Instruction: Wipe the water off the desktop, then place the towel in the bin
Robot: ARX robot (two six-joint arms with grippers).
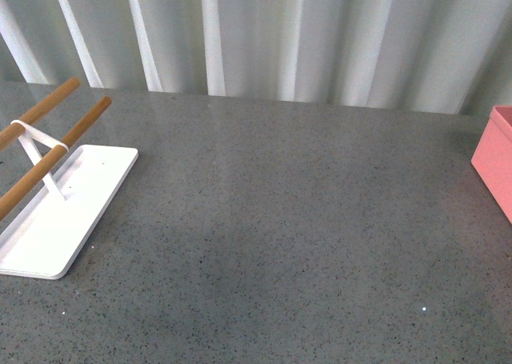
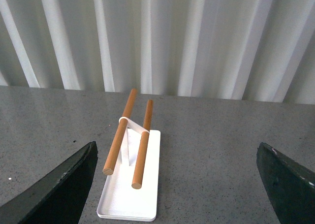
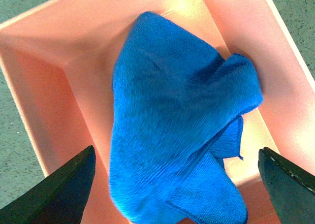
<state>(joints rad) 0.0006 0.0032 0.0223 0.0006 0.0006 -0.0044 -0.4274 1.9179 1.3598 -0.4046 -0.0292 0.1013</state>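
Front view, item by item. Desktop: dark grey speckled surface filling most of the frame, with pale pleated curtains behind its far edge. White tray: flat, rectangular, lying on our left side of the desktop, carrying two wooden rods held by a white bracket. Bin: salmon-pink box, only a corner showing at the far right edge, well apart from the tray. Neither of our arms shows in this view.

Left wrist view. Left gripper: two dark fingers at the outer edges of the frame, spread wide, nothing between them but open air. Below and ahead we see the white tray with its wooden rods side by side above it, resting on the desktop.

Right wrist view. Right gripper: fingers likewise set far apart at the frame's outer edges, holding nothing. Towel: bright blue fuzzy cloth, crumpled and folded over itself, lying inside the bin and covering much of its floor. We look straight down into the bin; a strip of speckled desktop shows outside its pink walls.
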